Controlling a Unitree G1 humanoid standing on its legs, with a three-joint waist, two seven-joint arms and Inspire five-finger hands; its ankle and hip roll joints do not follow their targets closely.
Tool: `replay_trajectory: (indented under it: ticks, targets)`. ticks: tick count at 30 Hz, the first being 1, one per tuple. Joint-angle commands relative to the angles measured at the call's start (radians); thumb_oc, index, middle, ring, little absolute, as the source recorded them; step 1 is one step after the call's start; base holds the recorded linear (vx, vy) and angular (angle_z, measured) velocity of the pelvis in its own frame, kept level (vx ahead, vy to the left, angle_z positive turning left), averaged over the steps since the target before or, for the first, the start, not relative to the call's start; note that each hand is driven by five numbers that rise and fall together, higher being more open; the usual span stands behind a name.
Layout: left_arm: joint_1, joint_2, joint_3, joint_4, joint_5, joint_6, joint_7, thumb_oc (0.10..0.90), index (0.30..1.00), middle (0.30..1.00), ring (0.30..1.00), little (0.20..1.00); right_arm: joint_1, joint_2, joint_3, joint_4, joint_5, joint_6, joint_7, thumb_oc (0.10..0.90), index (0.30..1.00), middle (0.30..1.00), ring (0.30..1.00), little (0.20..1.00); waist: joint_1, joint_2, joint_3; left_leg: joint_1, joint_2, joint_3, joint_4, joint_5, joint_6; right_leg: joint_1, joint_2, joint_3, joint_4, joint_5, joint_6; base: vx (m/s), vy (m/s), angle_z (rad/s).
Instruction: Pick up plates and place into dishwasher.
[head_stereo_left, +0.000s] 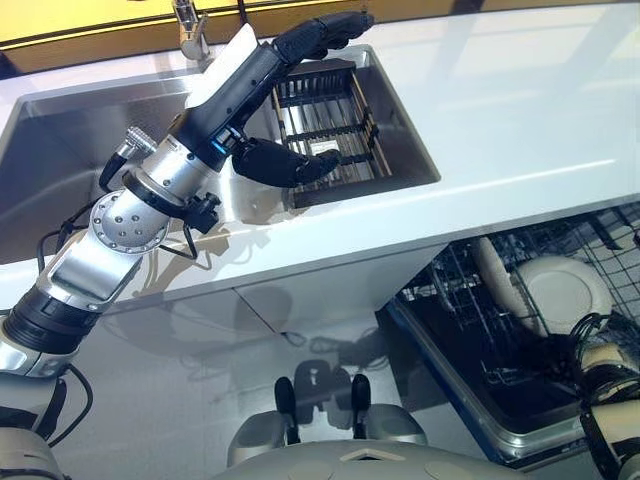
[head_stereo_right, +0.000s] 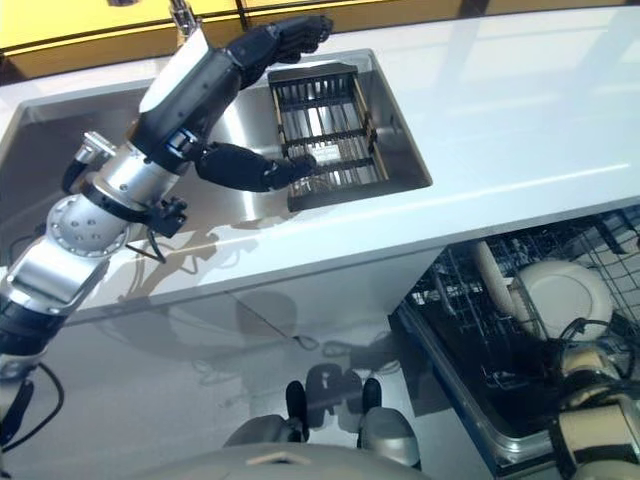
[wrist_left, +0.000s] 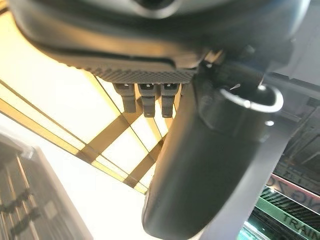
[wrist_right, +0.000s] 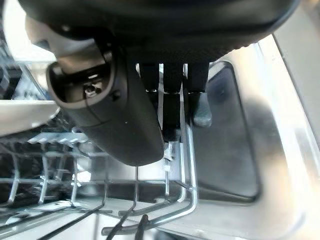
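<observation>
- The left arm reaches out over the sink (head_stereo_left: 60, 130), forearm angled up toward the far rim, and the left hand (head_stereo_left: 300, 60) hangs above the dark wire rack (head_stereo_left: 325, 125) that sits at the sink's right end.
- Its fingers (head_stereo_left: 335, 28) stretch out nearly straight past the rack's far edge while the thumb (head_stereo_left: 285, 165) juts out low over the rack's near part; the hand is spread and holds nothing (the left wrist view shows the same, fingers (wrist_left: 145, 102) extended with bare space beyond them).
- I can make out no plate in the wire rack; its bars look bare.
- The right hand (wrist_right: 165, 75) is down at the open dishwasher (head_stereo_left: 470, 370) below the counter (head_stereo_left: 520, 110), near the right front corner of the pulled-out lower rack (wrist_right: 150, 200).
- In the right wrist view its fingers (wrist_right: 170, 107) and thumb (wrist_right: 115, 125) are closed on the rack's wire edge, gripping it.
- A white plate (head_stereo_left: 560, 290) stands on edge among the tines toward the right side of the lower rack, and another white plate (head_stereo_left: 492, 270) leans just to its left.
</observation>
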Motion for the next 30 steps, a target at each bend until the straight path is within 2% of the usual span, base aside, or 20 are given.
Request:
replay_trajectory:
  ticks: [1,3,5,6,9,13,16,20,22,28,30]
  targets:
    - [-0.136,-0.074,0.062,0.017,-0.033,-0.09,0.029,0.8,0.9,0.9,0.9,0.9,-0.027,0.14,-0.064,-0.049,0.291,-0.139,-0.002,0.1,0.3,0.3,0.3,0.2,-0.008,0.071,-0.015,0.039,-0.009,0.037,0.019,-0.121,-0.005,-0.028,0.042,0.012,0.051,-0.046,0.031,0.0,0.026,-0.05]
    - [-0.122,-0.096,0.064,0.026,-0.008,-0.093,0.033,0.8,0.9,0.9,0.9,0.9,-0.02,0.174,-0.067,-0.102,0.362,-0.218,-0.028,0.1,0.3,0.3,0.3,0.2,-0.014,0.075,-0.015,0.043,-0.009,0.042,0.02,-0.124,-0.004,-0.027,0.041,0.017,0.051,-0.046,0.032,0.0,0.032,-0.09]
    - [-0.119,-0.101,0.063,0.037,-0.004,-0.102,0.034,0.8,0.9,0.9,0.9,0.9,-0.02,0.184,-0.068,-0.112,0.395,-0.253,-0.039,0.1,0.3,0.3,0.3,0.2,-0.015,0.076,-0.016,0.045,-0.01,0.042,0.02,-0.125,-0.004,-0.025,0.042,0.019,0.049,-0.046,0.032,0.0,0.021,-0.06]
    - [-0.113,-0.109,0.06,0.039,0.006,-0.105,0.039,0.8,0.9,0.9,0.9,0.9,-0.026,0.198,-0.071,-0.134,0.426,-0.297,-0.053,0.1,0.3,0.3,0.3,0.2,-0.015,0.079,-0.019,0.047,-0.01,0.042,0.019,-0.125,-0.004,-0.023,0.042,0.021,0.048,-0.047,0.032,0.0,0.024,-0.04]
    - [-0.102,-0.117,0.058,0.041,0.017,-0.113,0.049,0.8,0.9,0.9,0.9,0.9,-0.031,0.212,-0.067,-0.192,0.425,-0.346,-0.106,0.1,0.3,0.3,0.3,0.2,-0.016,0.083,-0.023,0.049,-0.013,0.041,0.016,-0.125,-0.004,-0.02,0.041,0.024,0.044,-0.045,0.032,0.0,0.019,-0.05]
    - [-0.096,-0.12,0.052,0.045,0.026,-0.121,0.067,0.8,0.9,0.9,0.9,0.9,-0.054,0.206,-0.055,-0.259,0.38,-0.357,-0.17,0.1,0.3,0.3,0.3,0.2,-0.018,0.084,-0.028,0.049,-0.016,0.04,0.014,-0.125,-0.004,-0.021,0.041,0.026,0.042,-0.043,0.033,-0.01,0.01,-0.02]
    - [-0.093,-0.12,0.048,0.051,0.031,-0.126,0.077,0.8,0.9,0.9,0.9,0.9,-0.081,0.192,-0.048,-0.275,0.343,-0.324,-0.192,0.1,0.3,0.3,0.3,0.2,-0.02,0.083,-0.032,0.05,-0.018,0.041,0.013,-0.126,-0.003,-0.022,0.042,0.028,0.043,-0.044,0.033,-0.01,0.017,-0.05]
    - [-0.077,-0.12,0.056,0.048,0.034,-0.125,0.085,0.8,0.9,0.9,0.9,0.9,-0.091,0.162,-0.04,-0.245,0.242,-0.276,-0.164,0.1,0.3,0.3,0.3,0.2,-0.019,0.079,-0.039,0.052,-0.017,0.045,0.011,-0.125,-0.003,-0.02,0.044,0.028,0.042,-0.046,0.033,0.01,0.018,-0.06]
    - [-0.067,-0.114,0.06,0.043,0.027,-0.123,0.087,0.8,0.9,0.9,0.9,0.9,-0.085,0.145,-0.04,-0.228,0.242,-0.272,-0.153,0.1,0.3,0.3,0.3,0.2,-0.019,0.076,-0.042,0.055,-0.017,0.048,0.01,-0.125,-0.003,-0.017,0.045,0.027,0.04,-0.046,0.033,0.0,0.0,0.0]
    - [-0.046,-0.108,0.067,0.026,0.021,-0.118,0.078,0.8,0.9,0.9,0.9,0.9,-0.051,0.132,-0.065,-0.195,0.261,-0.313,-0.146,0.1,0.3,0.3,0.3,0.2,-0.016,0.071,-0.042,0.061,-0.017,0.05,0.009,-0.128,0.002,-0.01,0.046,0.025,0.037,-0.046,0.033,0.0,0.0,0.0]
    - [-0.047,-0.114,0.062,0.023,0.022,-0.114,0.086,0.8,0.9,0.9,0.9,0.9,-0.038,0.133,-0.077,-0.189,0.264,-0.353,-0.149,0.1,0.3,0.3,0.3,0.2,-0.016,0.07,-0.041,0.063,-0.017,0.049,0.01,-0.13,0.003,-0.008,0.045,0.025,0.035,-0.044,0.034,0.0,0.0,0.0]
